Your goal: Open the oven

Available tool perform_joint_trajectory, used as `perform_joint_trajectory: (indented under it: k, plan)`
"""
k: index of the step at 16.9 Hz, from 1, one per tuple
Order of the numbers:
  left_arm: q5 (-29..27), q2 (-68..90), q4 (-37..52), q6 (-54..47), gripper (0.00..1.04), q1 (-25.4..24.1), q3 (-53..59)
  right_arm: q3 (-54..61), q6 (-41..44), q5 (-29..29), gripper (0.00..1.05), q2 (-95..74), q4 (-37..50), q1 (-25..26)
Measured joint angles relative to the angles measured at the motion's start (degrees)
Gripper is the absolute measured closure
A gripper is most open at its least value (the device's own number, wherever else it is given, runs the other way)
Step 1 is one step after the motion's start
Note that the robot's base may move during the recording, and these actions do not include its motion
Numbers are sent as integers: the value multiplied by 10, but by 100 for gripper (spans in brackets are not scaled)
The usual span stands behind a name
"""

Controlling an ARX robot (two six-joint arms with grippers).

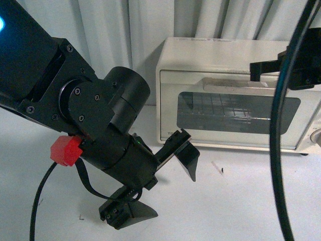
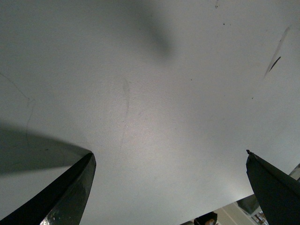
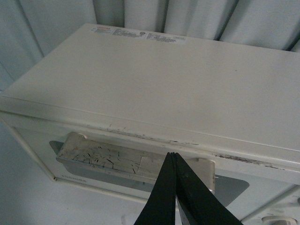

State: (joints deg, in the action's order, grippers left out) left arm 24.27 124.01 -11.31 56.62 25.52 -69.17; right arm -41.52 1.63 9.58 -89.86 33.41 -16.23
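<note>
White tabletop (image 1: 241, 201) beneath the left gripper (image 1: 160, 188), spread wide and empty. Beyond it, cream oven (image 1: 220, 50) against pale curtains (image 1: 100, 25), door closed. At the oven's bar handle (image 3: 108, 157), right gripper (image 3: 174, 187) pinched together, gripping nothing.

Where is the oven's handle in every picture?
Front view: the handle is the pale bar across the door's top, right of middle.
Left wrist view: not in it; only table shows.
Right wrist view: the handle is the scratched bar under the front edge of the oven, by the shut right claw.
Shared landmark: the oven's flat cream top, in front and right wrist views.
</note>
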Motion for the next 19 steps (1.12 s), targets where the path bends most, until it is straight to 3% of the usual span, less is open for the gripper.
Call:
perform_joint_trajectory:
  k: [19]
  plan:
    - [0, 0, 0, 0, 7, 0, 0, -80, 30, -15, 103, -107, -39, 13]
